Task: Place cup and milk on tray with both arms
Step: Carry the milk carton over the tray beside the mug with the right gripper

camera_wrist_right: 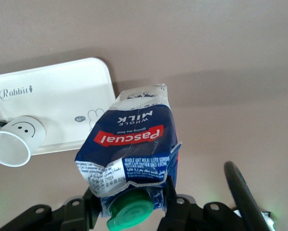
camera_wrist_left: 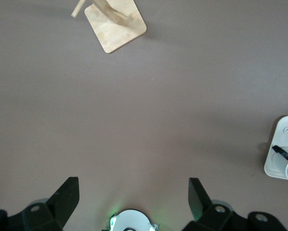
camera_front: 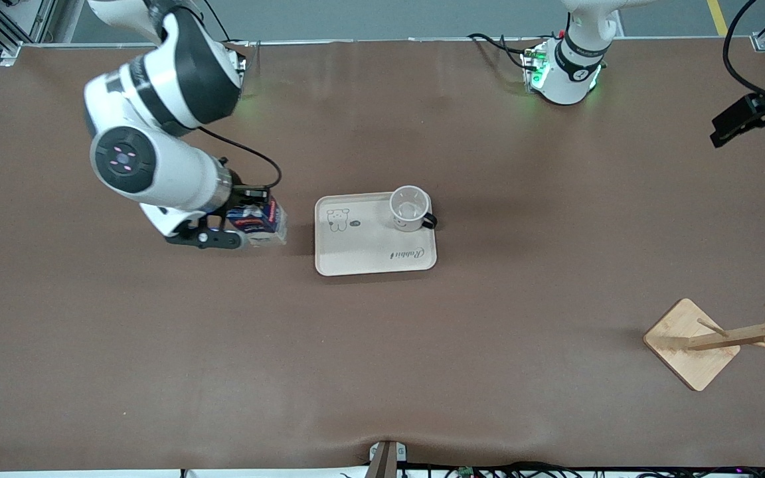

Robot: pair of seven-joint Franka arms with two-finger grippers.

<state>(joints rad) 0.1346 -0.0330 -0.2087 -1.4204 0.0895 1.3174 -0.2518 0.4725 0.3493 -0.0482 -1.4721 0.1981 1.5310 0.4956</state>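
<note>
Gripping the small dark blue milk carton (camera_front: 261,222) with its red and white label and round green screw cap, the right gripper (camera_front: 236,226) hangs over the brown bench (camera_front: 382,372) just beside the cream rectangular tray (camera_front: 374,234), on the side toward the right arm's end. Its fingers (camera_wrist_right: 170,204) pinch the carton near the cap end; carton tilted, crumpled around the cap, clear of the bench surface. Right wrist view: green cap close to the camera, label reading "Pascual whole milk", tray and cup past the carton's other end.

Small white cup (camera_front: 411,208) with black smiley face and black handle stands upright on the tray, in the corner farther from the front camera and toward the left arm's end. Handle points toward the left arm's end. Bear drawing and "Rabbit" script on the bare part of the tray.

Left gripper (camera_wrist_left: 134,204) waits high up off to the side of its own base, fingers (camera_wrist_left: 64,197) spread wide, nothing between them. Left wrist view looks down on bare bench, tray corner with the cup at one edge.

Wooden rack with square base (camera_front: 691,343) and pegs sits near the left arm's end of the bench, nearer the front camera than the tray and well apart from it.
</note>
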